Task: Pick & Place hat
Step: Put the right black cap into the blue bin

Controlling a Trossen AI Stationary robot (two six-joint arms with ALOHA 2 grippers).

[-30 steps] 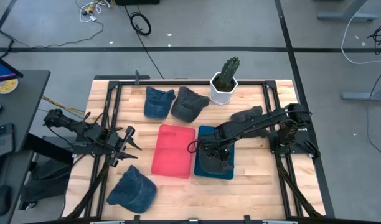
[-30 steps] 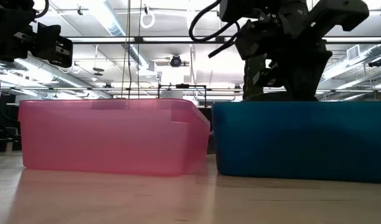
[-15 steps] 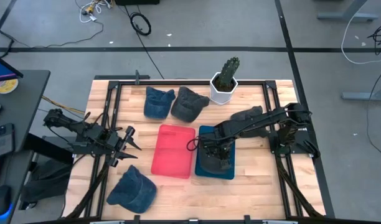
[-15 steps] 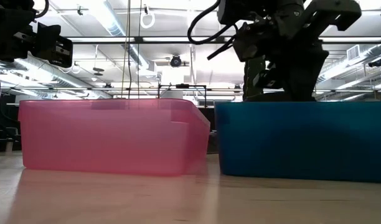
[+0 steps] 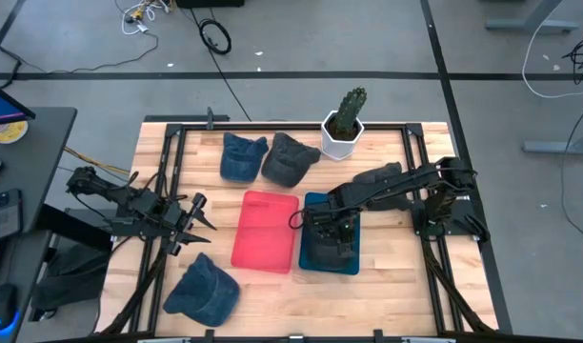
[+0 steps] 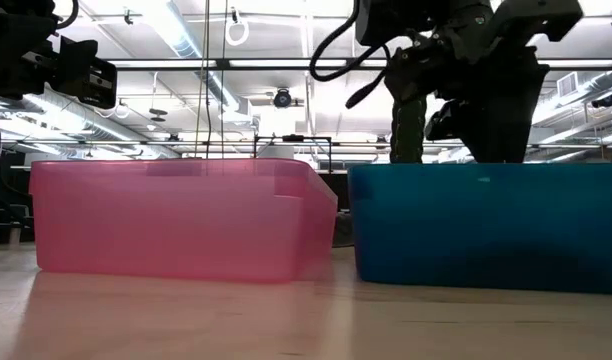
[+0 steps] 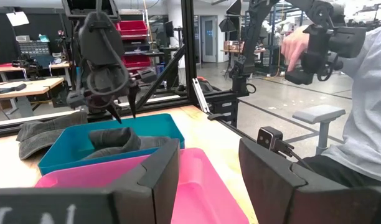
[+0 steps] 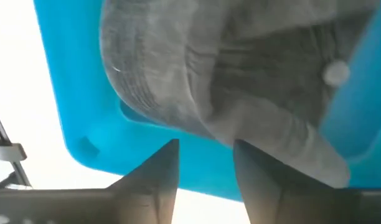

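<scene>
A grey hat (image 8: 240,81) lies crumpled inside the blue bin (image 5: 307,263), resting on the bin's floor; it also shows in the left wrist view (image 7: 119,142). My right gripper (image 7: 125,115) hangs over that bin, fingers pointing down and open, their tips just above the hat (image 5: 331,238). My left gripper (image 5: 198,214) waits open near the table's left edge, left of the pink bin (image 5: 266,232), with nothing between its fingers.
Four more hats lie on the table: a blue one (image 5: 242,157) and a grey one (image 5: 290,158) at the far side, a blue one (image 5: 201,289) at the near left, and a grey one at the right, under my right arm. A cactus in a white pot (image 5: 344,126) stands far centre. A person (image 7: 365,93) sits beyond the table.
My right gripper has opened over the blue bin and let go of the grey hat, which now lies in the bin under its fingertips.
</scene>
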